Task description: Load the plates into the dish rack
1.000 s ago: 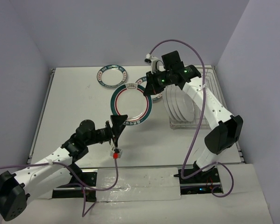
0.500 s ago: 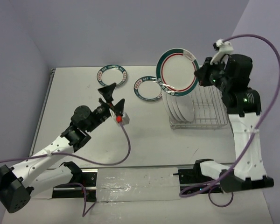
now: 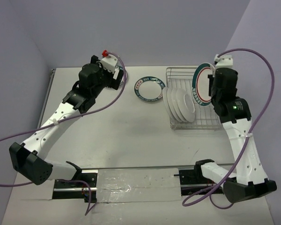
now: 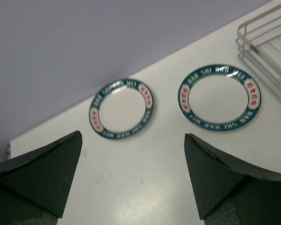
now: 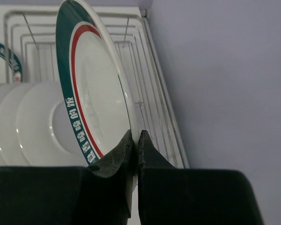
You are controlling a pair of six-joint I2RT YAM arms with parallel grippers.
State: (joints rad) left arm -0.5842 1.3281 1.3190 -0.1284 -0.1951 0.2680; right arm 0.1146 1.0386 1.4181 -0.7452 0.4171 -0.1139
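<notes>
My right gripper [image 5: 135, 136] is shut on the rim of a green-rimmed, red-ringed plate [image 5: 91, 93]. It holds the plate upright over the dish rack [image 5: 150, 79], right of several white plates [image 5: 33, 117] leaning in it. In the top view the held plate [image 3: 201, 84] stands at the rack's [image 3: 208, 123] back right, by the right gripper [image 3: 211, 88]. My left gripper [image 4: 132, 140] is open and empty above two green-rimmed plates on the table, one on the left [image 4: 122, 108] and one on the right [image 4: 219, 97]. In the top view the left gripper [image 3: 113, 78] hides the left one.
The second table plate [image 3: 150, 89] lies just left of the rack's stacked plates [image 3: 179, 105]. A rack corner [image 4: 267, 42] shows at the upper right of the left wrist view. Purple walls close the back and right sides. Purple cables trail from both arms.
The right arm carried the large plate from the table's middle up and over to the rack, then turned it upright. The left arm let go and swung to the back-left plates.
</notes>
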